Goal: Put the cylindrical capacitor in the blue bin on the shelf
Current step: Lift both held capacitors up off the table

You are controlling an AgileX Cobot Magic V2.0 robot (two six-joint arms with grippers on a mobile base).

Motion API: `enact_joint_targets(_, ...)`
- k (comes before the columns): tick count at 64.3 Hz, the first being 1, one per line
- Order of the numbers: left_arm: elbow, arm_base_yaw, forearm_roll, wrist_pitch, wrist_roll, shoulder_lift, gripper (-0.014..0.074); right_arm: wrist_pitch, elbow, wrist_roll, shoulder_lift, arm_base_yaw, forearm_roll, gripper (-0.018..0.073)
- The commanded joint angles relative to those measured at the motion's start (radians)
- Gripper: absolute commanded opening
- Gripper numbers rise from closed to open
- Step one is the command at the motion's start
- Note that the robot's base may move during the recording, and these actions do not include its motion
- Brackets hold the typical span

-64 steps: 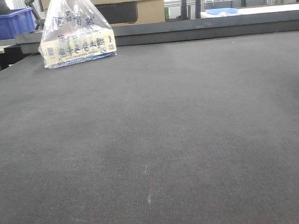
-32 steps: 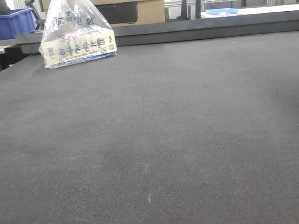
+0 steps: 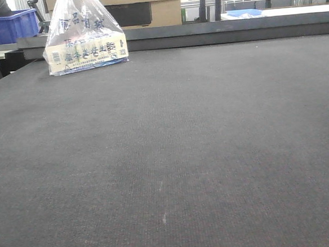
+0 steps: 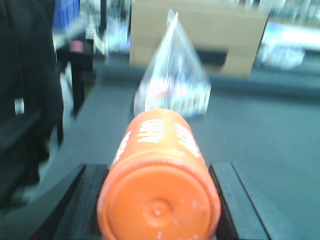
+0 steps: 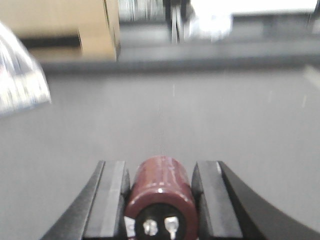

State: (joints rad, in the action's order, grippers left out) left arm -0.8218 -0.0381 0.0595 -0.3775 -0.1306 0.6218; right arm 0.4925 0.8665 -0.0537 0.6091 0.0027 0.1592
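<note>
The right gripper (image 5: 160, 200) is clamped on the sides of the maroon capacitor (image 5: 161, 187), terminals facing the camera, above the dark table (image 3: 171, 145). The left gripper (image 4: 160, 200) grips an orange cylinder (image 4: 159, 165). The only blue bin (image 3: 13, 24) in clear view sits far left, behind the plastic bag (image 3: 85, 36). Reaching it risks the arms crossing or clipping the bag, and the smooth round capacitor could slide out between the flat pads.

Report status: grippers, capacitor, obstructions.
Right gripper shut on maroon capacitor. Left gripper shut on orange cylinder. Plastic bag ahead on dark table, far left.
</note>
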Motion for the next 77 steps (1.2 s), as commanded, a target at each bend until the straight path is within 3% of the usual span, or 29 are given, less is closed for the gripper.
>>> enact_joint_targets(1, 0.002, 0.005, 0.0, 0.052, -0.004, -0.039, -0.0111, -0.063, -0.001, -0.001, -0.036, 0.0, -0.006, -0.0162)
enact_joint_targets(77, 0.002, 0.005, 0.0, 0.056, -0.004, -0.069, -0.0111, -0.068, -0.001, -0.001, -0.074, 0.0, -0.006, -0.0162)
